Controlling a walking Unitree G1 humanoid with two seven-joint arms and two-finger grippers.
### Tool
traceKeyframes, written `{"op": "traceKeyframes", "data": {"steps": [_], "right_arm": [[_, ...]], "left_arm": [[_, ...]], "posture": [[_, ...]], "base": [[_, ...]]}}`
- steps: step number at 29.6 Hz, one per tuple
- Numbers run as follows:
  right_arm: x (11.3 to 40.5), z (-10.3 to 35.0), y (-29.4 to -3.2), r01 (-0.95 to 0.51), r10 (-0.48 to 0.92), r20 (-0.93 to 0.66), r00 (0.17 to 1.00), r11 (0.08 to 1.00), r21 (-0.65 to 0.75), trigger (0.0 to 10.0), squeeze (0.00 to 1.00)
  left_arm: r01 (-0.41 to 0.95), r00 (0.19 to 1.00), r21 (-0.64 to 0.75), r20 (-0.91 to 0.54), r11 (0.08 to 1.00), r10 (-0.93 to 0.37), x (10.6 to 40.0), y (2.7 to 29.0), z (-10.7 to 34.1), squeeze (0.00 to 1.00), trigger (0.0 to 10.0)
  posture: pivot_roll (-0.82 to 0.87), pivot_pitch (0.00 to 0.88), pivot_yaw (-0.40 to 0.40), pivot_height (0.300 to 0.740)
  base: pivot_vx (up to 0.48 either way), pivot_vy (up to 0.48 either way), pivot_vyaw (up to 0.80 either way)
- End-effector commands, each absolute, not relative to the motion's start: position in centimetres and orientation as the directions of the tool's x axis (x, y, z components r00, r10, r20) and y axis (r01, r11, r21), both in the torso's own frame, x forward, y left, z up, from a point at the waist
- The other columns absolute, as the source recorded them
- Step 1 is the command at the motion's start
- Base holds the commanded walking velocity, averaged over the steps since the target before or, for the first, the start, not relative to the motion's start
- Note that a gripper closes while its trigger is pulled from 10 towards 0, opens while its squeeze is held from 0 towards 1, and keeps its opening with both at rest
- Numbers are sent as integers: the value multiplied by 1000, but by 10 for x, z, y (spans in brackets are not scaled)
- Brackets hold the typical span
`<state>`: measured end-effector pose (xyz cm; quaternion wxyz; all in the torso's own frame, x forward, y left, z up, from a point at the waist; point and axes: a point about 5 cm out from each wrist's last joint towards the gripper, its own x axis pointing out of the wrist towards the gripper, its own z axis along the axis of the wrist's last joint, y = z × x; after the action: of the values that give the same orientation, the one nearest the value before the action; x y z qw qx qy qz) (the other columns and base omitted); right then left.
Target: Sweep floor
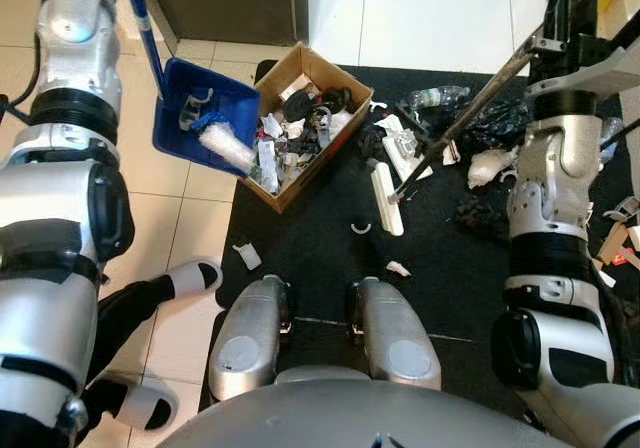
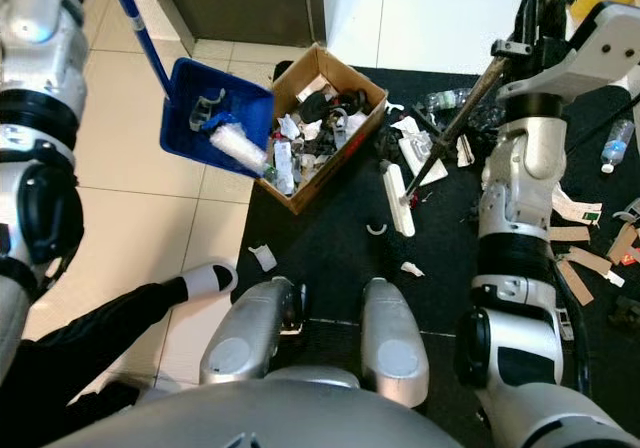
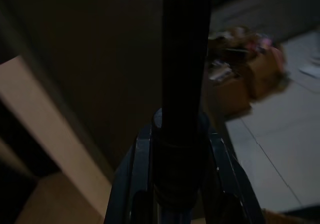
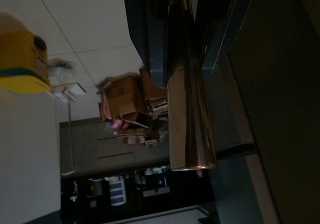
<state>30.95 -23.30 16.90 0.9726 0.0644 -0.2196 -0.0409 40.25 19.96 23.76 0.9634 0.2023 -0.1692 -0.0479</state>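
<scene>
— Broom (image 1: 455, 133) first: where is it sitting?
— Its white head (image 1: 386, 197) is resting on the black mat (image 1: 310, 258), just right of the cardboard box (image 1: 312, 118), with the thin handle slanting up to the right gripper (image 1: 548, 38) near the top corner.
— How is the right arm posing?
— It is standing almost straight up from the shoulder, forearm vertical, wrist bent in toward the handle. In the right wrist view the jaws are pinching the shiny handle (image 4: 187, 114) between them.
— And the left arm?
— It is reaching up along the left edge, holding the blue pole of the dustpan (image 1: 205, 118). The blue pan is tilting over the box's left rim, a crumpled clear plastic piece (image 1: 228, 146) lying in it. In the left wrist view the left gripper (image 3: 175, 184) is closing its jaws on the dark pole.
— What is hard to make out?
— The left gripper itself is being cut off by the top of the head views, and its wrist view is very dark. Scraps of paper and a clear bottle (image 1: 437, 96) are lying on the mat past the broom; the box's contents are a jumble I cannot sort. A person's black-clad leg and white shoe (image 1: 195, 276) are showing on the tiles at left.
</scene>
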Motion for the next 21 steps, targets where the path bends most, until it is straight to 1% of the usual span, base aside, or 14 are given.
{"op": "traceKeyframes", "data": {"steps": [1,2,3,4,6,7,11,12,14,17,18,20,21], "right_arm": [[307,175,-229,40,-103,447,888,988,147,10000,0],[307,175,-229,40,-103,447,888,988,147,10000,0],[306,174,-229,43,-105,447,888,988,147,10000,0],[306,174,-229,43,-105,447,888,988,147,10000,0],[303,173,-229,50,-110,445,889,988,145,10000,0],[303,173,-229,50,-110,445,889,988,145,10000,0],[294,170,-229,71,-129,440,889,987,145,10000,0],[294,170,-229,71,-129,440,889,987,145,10000,0],[291,169,-229,80,-137,439,888,986,147,10000,0],[291,169,-229,80,-137,439,888,986,147,10000,0],[290,169,-229,83,-141,439,887,985,149,10000,0],[288,169,-228,90,-149,441,885,984,153,10000,0],[287,169,-228,91,-151,441,884,984,154,10000,0]], "left_arm": [[44,907,449,356,892,-224,403,189,251,0,10000],[44,907,449,356,892,-224,403,189,251,0,10000],[73,898,470,352,879,-263,404,179,252,0,10000],[73,898,470,352,879,-263,404,179,252,0,10000],[128,876,499,348,857,-334,406,157,254,0,10000],[128,876,499,348,857,-334,406,157,254,0,10000],[194,824,529,369,826,-430,406,121,264,0,10000],[194,824,529,369,826,-430,406,121,264,0,10000],[212,802,544,379,812,-462,406,110,269,0,10000],[212,802,544,379,812,-462,406,110,269,0,10000],[229,785,552,383,802,-488,404,103,270,0,10000],[275,708,611,394,742,-586,398,79,273,0,10000],[285,683,630,395,722,-614,395,73,273,0,10000]], "posture": [[-11,120,86,740],[-11,120,86,740],[-22,126,96,740],[-22,126,96,740],[-34,133,108,740],[-34,133,108,740],[-65,143,137,740],[-65,143,137,740],[-70,144,144,740],[-70,144,144,740],[-76,142,151,740],[-85,139,159,740],[-85,139,159,740]], "base": [[0,0,0],[0,0,0],[0,0,0],[0,0,0],[0,0,0],[0,0,0],[0,0,0],[0,0,0],[0,0,0],[0,0,0],[0,0,0],[0,0,0],[0,0,0]]}}
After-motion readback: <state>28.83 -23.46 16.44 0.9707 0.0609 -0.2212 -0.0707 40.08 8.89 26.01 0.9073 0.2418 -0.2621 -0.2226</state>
